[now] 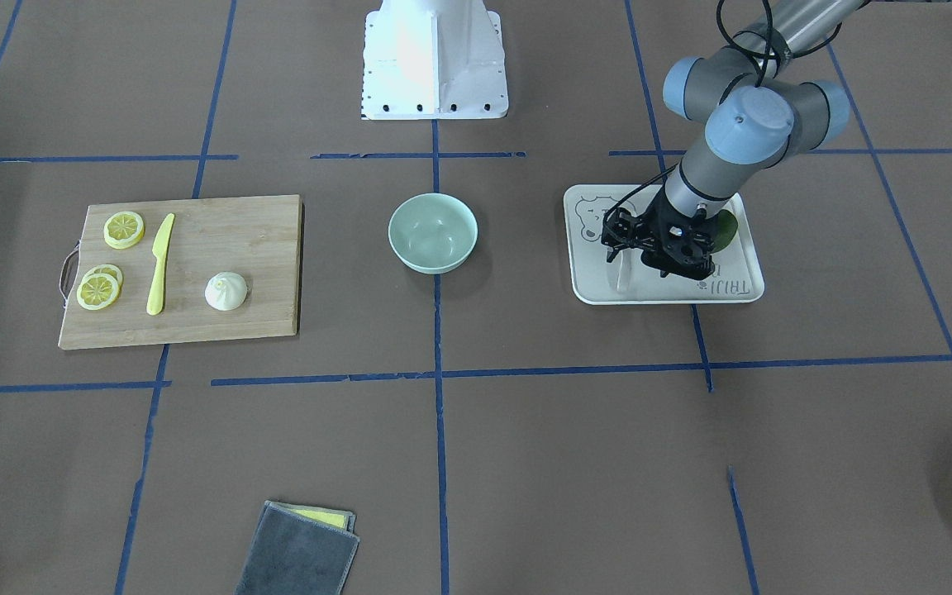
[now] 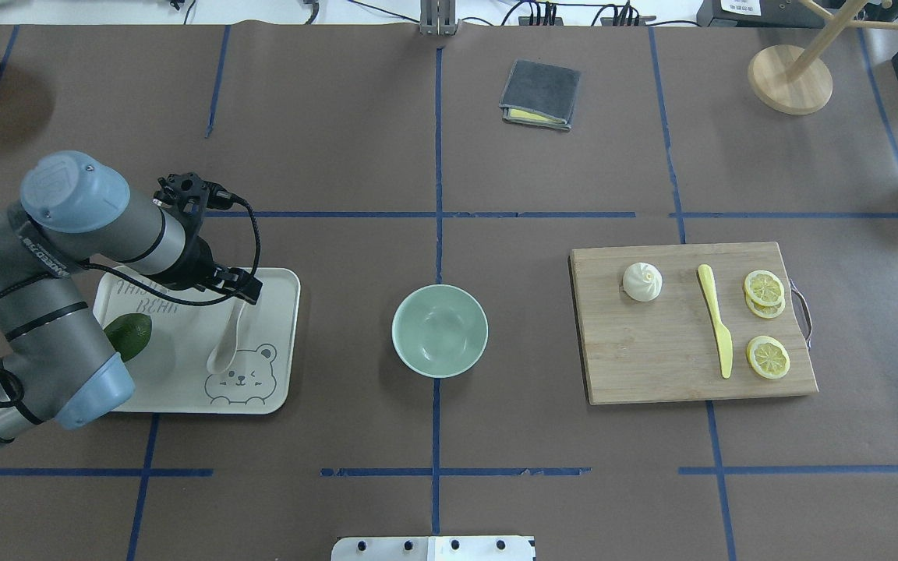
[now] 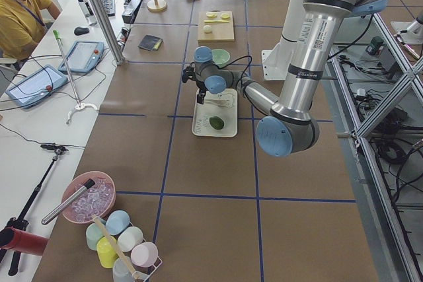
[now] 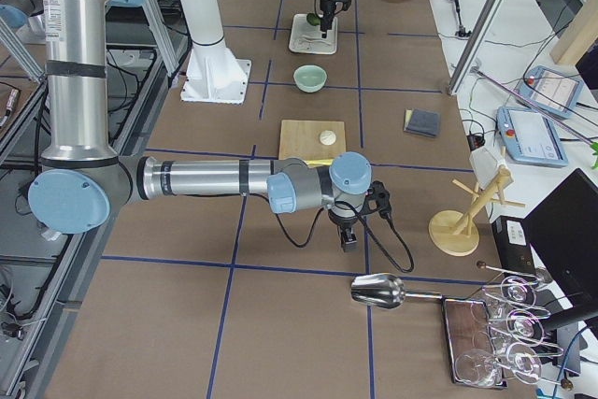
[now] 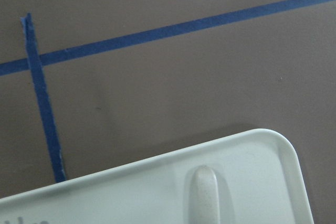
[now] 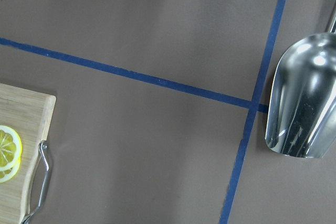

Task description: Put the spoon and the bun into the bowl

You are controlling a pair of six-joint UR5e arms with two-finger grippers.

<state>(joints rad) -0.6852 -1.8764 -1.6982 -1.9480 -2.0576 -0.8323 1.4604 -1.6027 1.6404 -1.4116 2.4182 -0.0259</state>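
The off-white spoon (image 2: 225, 351) lies on the white bear-print tray (image 2: 270, 374), scoop toward the robot. Its handle end also shows in the left wrist view (image 5: 205, 195). My left gripper (image 2: 250, 294) hangs just above the handle end and looks open; it also shows in the front view (image 1: 618, 248). The mint-green bowl (image 2: 440, 330) stands empty at the table's middle. The white bun (image 2: 642, 281) sits on the wooden cutting board (image 2: 652, 366). My right gripper (image 4: 348, 238) shows in the right side view and at the top edge of the left side view, low over the table past the board; I cannot tell its state.
A green avocado (image 2: 128, 335) lies on the tray under my left arm. A yellow knife (image 2: 715, 319) and lemon slices (image 2: 765, 288) share the board. A grey cloth (image 2: 540, 93), a wooden stand (image 2: 790, 78) and a metal scoop (image 6: 302, 98) lie farther off.
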